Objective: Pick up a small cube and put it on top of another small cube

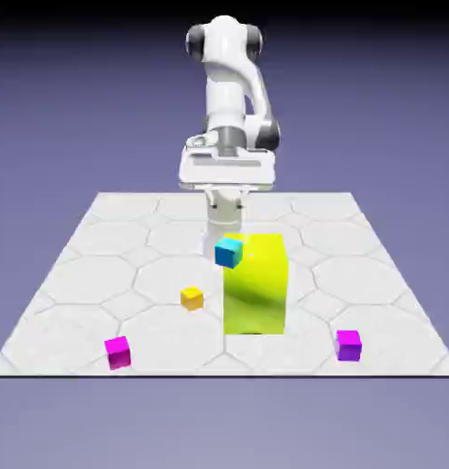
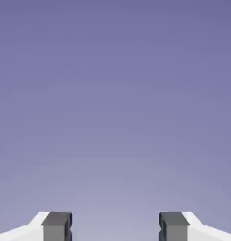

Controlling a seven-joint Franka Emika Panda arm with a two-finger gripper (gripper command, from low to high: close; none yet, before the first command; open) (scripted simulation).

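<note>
Gripper [image 2: 115,227] hanging open, empty, facing backdrop. Purple cube [image 1: 348,344] sitting near right on table [image 1: 100,275], well apart. Looking light, rigid, glossy, maybe slippery; gripping opposite flat sides mid-height.

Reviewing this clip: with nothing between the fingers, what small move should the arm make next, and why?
Probably tip the hand downward toward the table. The hand view shows only backdrop between the open fingers, so no cube is in sight. In the exterior view the small glossy purple cube sits alone at the near right of the white tiled table, well clear of the tall yellow-green block.
</note>
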